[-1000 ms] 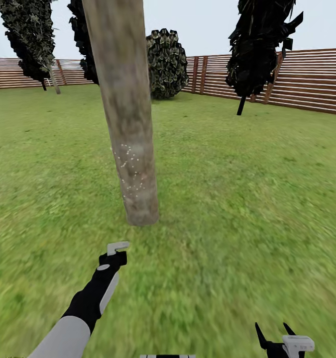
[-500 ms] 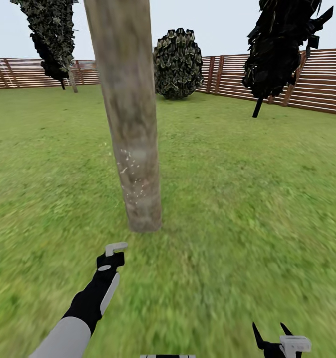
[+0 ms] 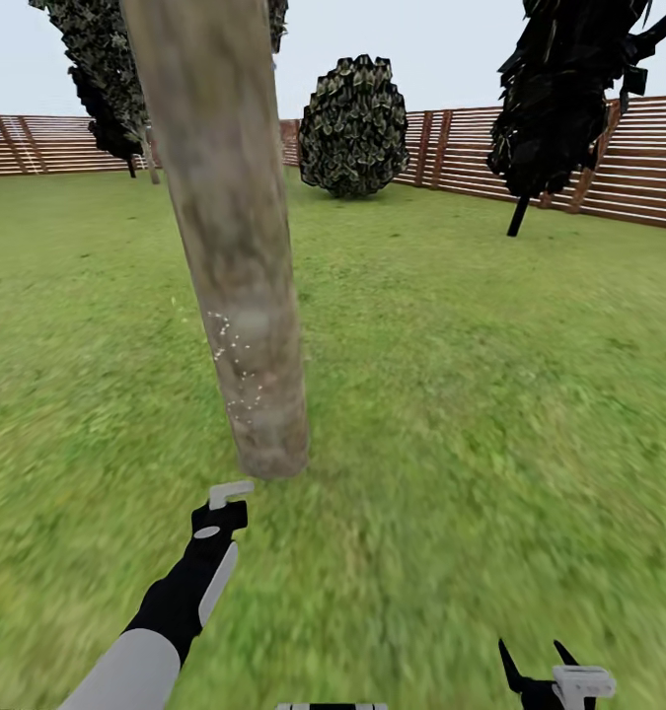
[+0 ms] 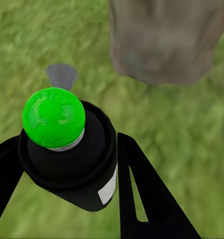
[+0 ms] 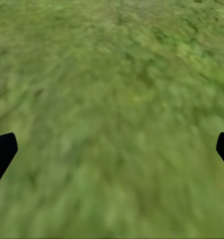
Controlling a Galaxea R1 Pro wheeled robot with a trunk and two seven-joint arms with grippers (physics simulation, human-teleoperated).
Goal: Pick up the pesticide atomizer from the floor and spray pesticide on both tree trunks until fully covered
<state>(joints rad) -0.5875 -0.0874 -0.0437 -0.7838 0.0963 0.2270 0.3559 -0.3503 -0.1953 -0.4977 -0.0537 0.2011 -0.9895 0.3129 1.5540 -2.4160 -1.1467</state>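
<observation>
Far left: a leaning tree (image 3: 101, 69) with dark jagged foliage is standing before the slatted wooden fence (image 3: 37, 143).

Left of centre, near: the left arm (image 3: 180, 597) is reaching forward over the grass (image 3: 451, 414), its left tool (image 3: 226, 501) sitting just short of the base of the tree trunk (image 3: 236, 247). In the left wrist view the left tool (image 4: 67, 164) is gripping the pesticide atomizer (image 4: 69, 149), a dark bottle with a bright green cap and a small white label; black fingers (image 4: 142, 194) are pressing against both its sides. The atomizer is pointing toward the trunk base (image 4: 164, 42), close to it but apart. In the head view the bottle itself is too small to make out; a pale grey piece is showing at the tool's tip.

The trunk is rising thick and mottled grey-beige, tilting toward the left as it goes up, and a scatter of fine white specks (image 3: 236, 370) is showing on its lower part.

Centre, far: a round dark bush (image 3: 353, 123) is standing near the fence corner.

Right, far: a second tree (image 3: 569, 89) with very dark, blocky foliage is standing on a thin dark stem before the fence.

Right, nearest edge: the right tool (image 3: 540, 659) is hanging low over the grass. In the right wrist view its two black fingertips (image 5: 2, 152) are standing wide apart at opposite edges of the picture, open and holding nothing, with blurred lawn between them.
</observation>
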